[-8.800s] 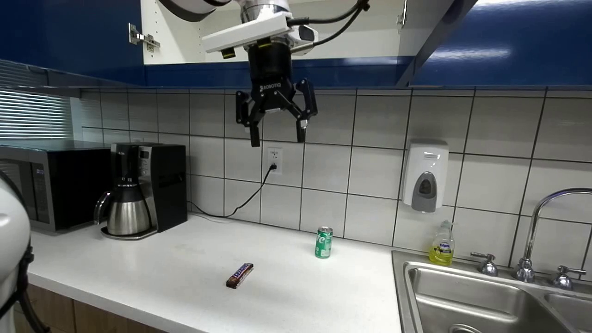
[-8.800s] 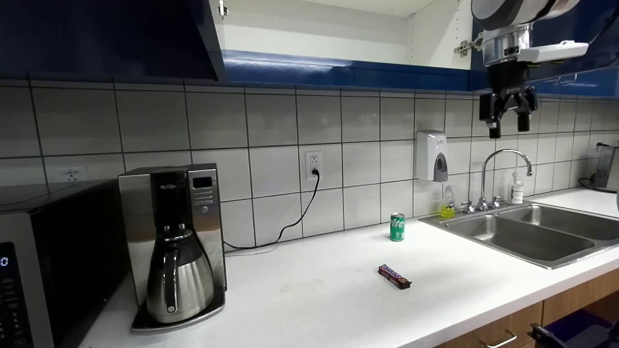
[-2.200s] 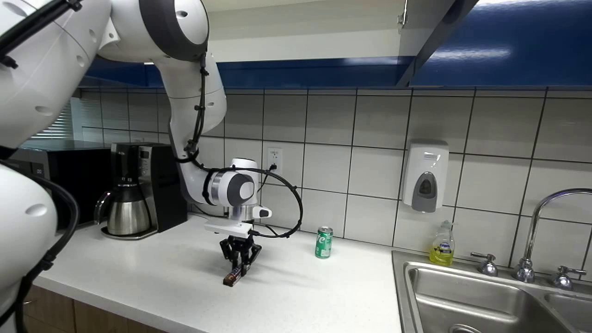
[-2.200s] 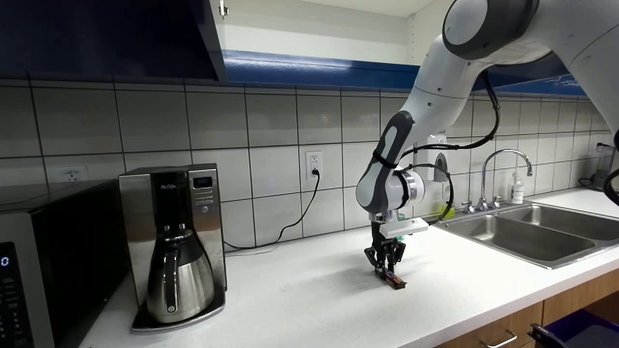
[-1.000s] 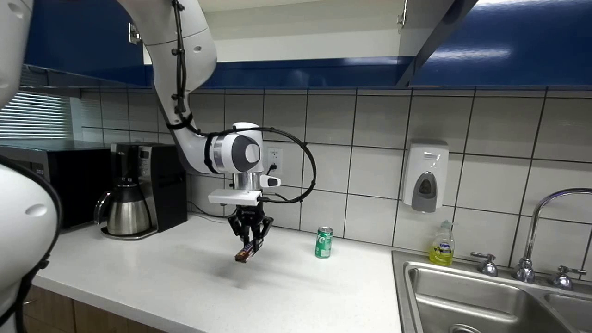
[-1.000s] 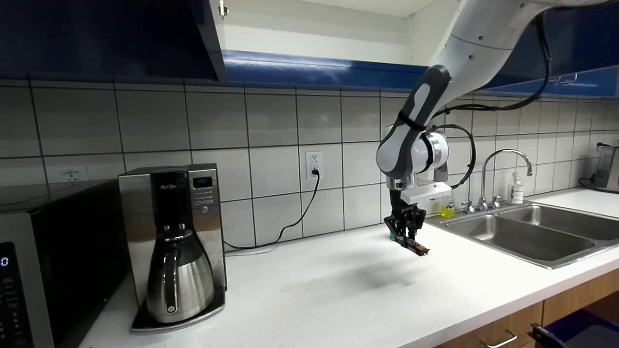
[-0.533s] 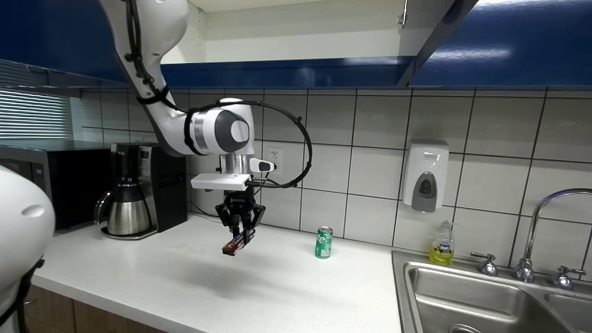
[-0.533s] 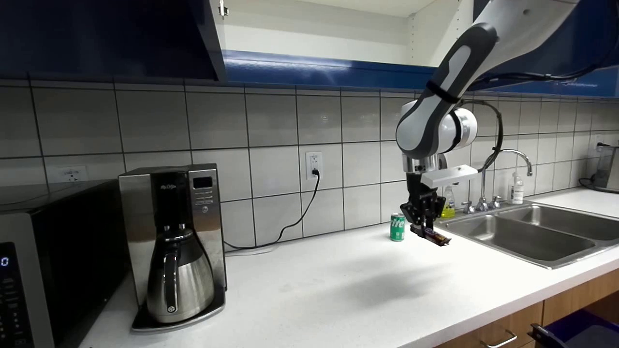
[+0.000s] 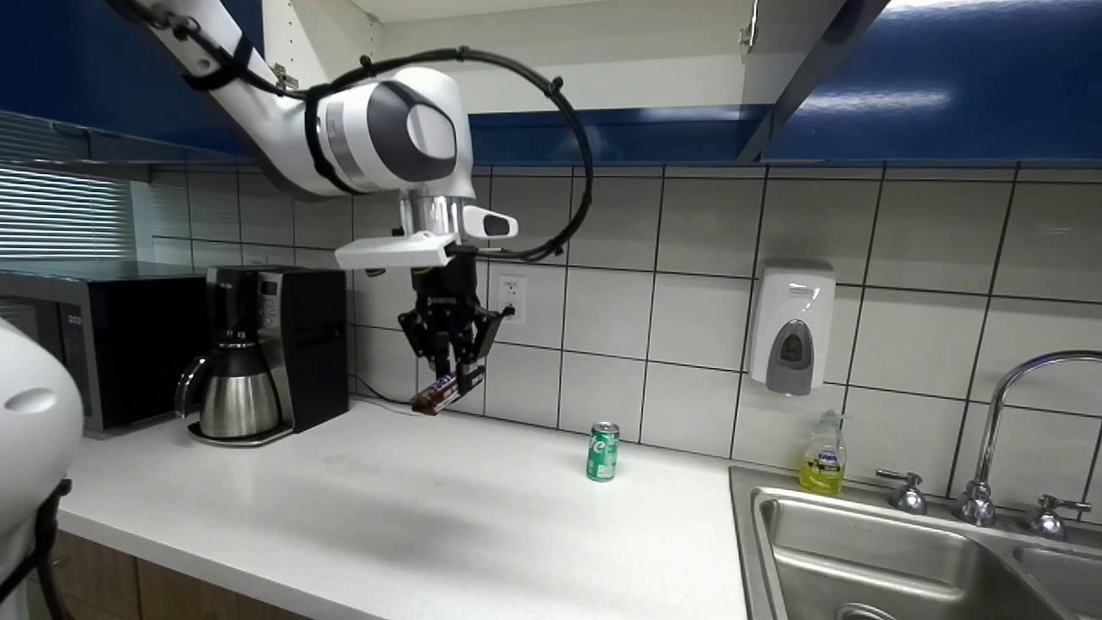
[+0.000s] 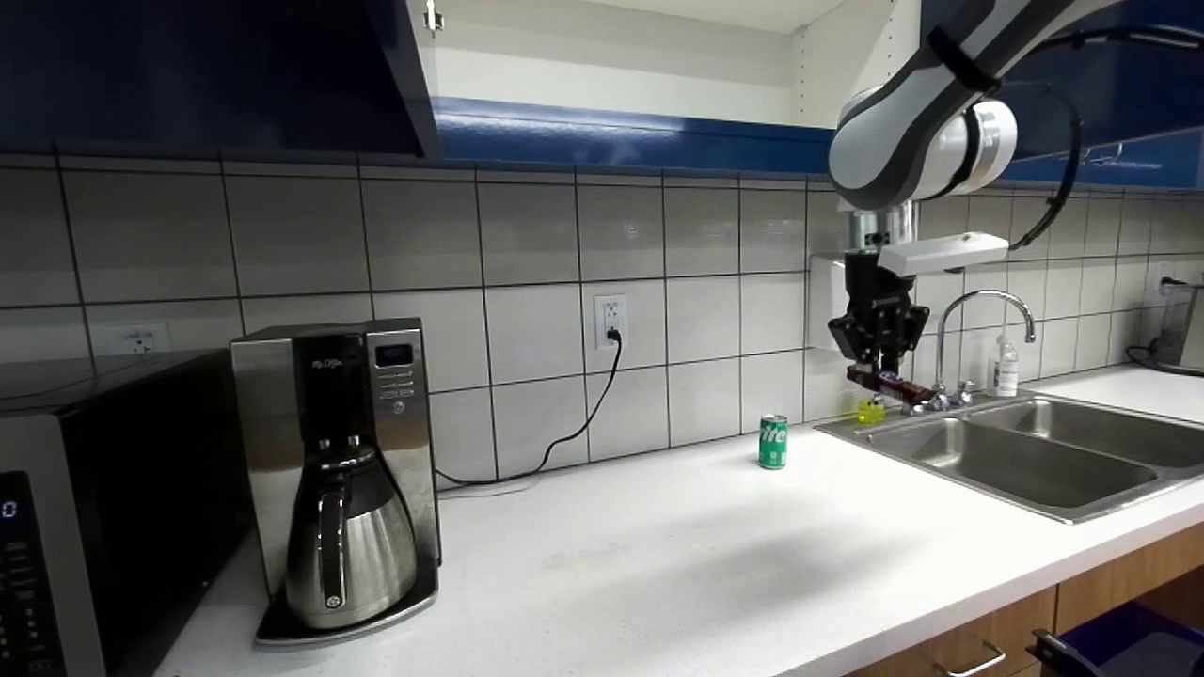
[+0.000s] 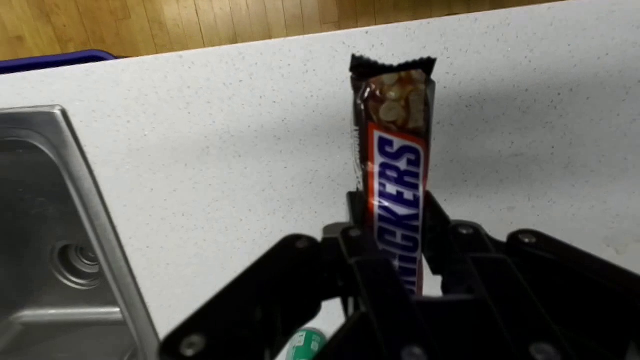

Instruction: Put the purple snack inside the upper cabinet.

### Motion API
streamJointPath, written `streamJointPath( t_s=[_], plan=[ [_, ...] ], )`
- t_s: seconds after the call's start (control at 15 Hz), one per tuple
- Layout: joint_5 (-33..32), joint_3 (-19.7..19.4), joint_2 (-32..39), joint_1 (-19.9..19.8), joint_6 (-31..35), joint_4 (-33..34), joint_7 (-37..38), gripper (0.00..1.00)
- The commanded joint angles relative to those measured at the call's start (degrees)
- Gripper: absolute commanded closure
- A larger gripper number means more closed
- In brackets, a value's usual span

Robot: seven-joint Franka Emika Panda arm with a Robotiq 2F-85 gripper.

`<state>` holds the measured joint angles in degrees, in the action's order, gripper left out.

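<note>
The purple snack [image 11: 397, 170], a dark Snickers bar with a blue-lettered label, is pinched between both fingers of my gripper [image 11: 392, 207] in the wrist view. Its far end sticks out past the fingertips; its near end is hidden behind the gripper body. In an exterior view the snack [image 9: 436, 394] hangs well above the counter, slightly tilted, under my downward-pointing gripper [image 9: 458, 375]. The upper cabinet [image 10: 611, 61] stands open above, its white interior showing in both exterior views. My gripper is lower than the cabinet's blue bottom edge and in front of the tiled wall.
A green can [image 9: 603, 451] stands on the white counter [image 9: 344, 517] near the wall. A coffee maker [image 10: 329, 480] and microwave [image 10: 122, 489] occupy one end, a steel sink [image 9: 861, 551] the other. A soap dispenser [image 9: 792, 327] hangs on the tiles. An open cabinet door [image 9: 809, 77] juts outward.
Long before, the gripper was open and empty, with the snack on the counter. Then it closed on the snack there. Over the last second it has risen further, carrying the snack.
</note>
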<state>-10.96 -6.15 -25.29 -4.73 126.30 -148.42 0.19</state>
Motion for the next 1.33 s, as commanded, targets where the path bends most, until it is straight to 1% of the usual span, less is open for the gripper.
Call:
streamJointPath(
  t_s=[0.0, 0.33, 0.6, 0.73, 1.0, 1.27],
  plan=[
    [-2.0, 1.1, -9.0, -2.7, -7.8, 2.9, -1.1, 0.93],
    [-2.6, 1.2, -14.1, -2.2, -14.6, 12.4, -3.3, 0.93],
    [-2.5, 1.8, -15.1, -0.6, -16.5, 20.8, -5.6, 0.93],
    [-2.4, 2.8, -14.5, 0.6, -16.4, 25.6, -6.7, 0.93],
    [-1.7, 4.9, -12.2, 2.5, -15.6, 34.2, -6.1, 0.93],
    [0.1, 5.6, -8.5, 4.0, -16.2, 42.6, -5.2, 0.93]
  ],
)
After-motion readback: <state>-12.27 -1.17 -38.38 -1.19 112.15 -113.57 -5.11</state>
